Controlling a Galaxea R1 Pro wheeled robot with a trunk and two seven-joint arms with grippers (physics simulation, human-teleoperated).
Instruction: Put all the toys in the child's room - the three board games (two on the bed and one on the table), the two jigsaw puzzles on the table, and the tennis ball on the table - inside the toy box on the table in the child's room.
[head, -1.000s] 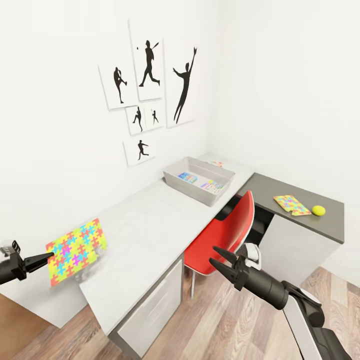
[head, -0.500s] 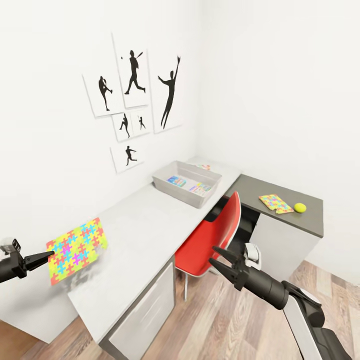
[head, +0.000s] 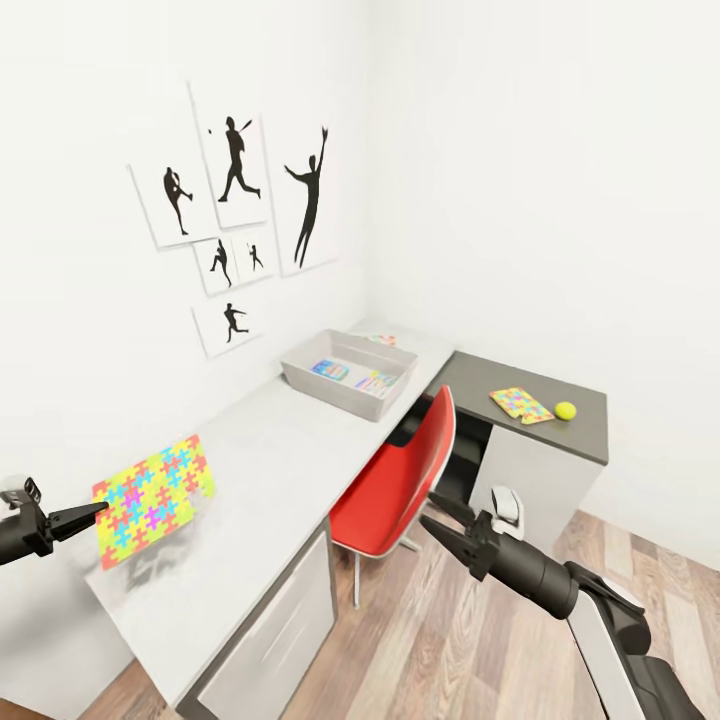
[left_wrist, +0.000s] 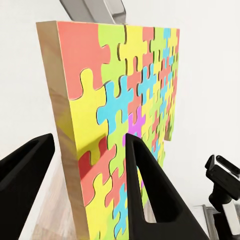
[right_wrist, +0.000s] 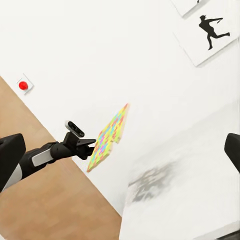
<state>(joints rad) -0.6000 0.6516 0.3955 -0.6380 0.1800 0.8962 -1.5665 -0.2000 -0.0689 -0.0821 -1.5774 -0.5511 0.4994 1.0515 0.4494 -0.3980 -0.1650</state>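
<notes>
The left pincer (head: 100, 510) at the lower left of the head view is clamped on the edge of a jigsaw puzzle (head: 153, 499), holding it upright and clear above the near end of the light grey counter (head: 270, 470). In the left wrist view the two black fingers (left_wrist: 145, 185) straddle the puzzle's (left_wrist: 120, 125) thick wooden edge, its yellow, blue, red and green pieces facing one side. The right wrist view catches the same puzzle (right_wrist: 107, 137) edge-on at the tip of the left arm (right_wrist: 45, 155), against the white wall.

The right pincer (head: 443, 527) sits at the lower middle of the head view, its fingers spread wide and holding nothing, over the wood-plank floor (head: 460, 640) just in front of a red chair (head: 395, 480).

Farther up the frame, the grey toy box (head: 345, 372) stands on the counter near the corner, with two printed board games (head: 355, 377) lying inside. At centre right, on the dark grey section (head: 520, 405), the second jigsaw puzzle (head: 520, 405) lies flat with the tennis ball (head: 565, 410) just beside it. Black baseball-player pictures (head: 235, 215) hang on the wall at upper left.
</notes>
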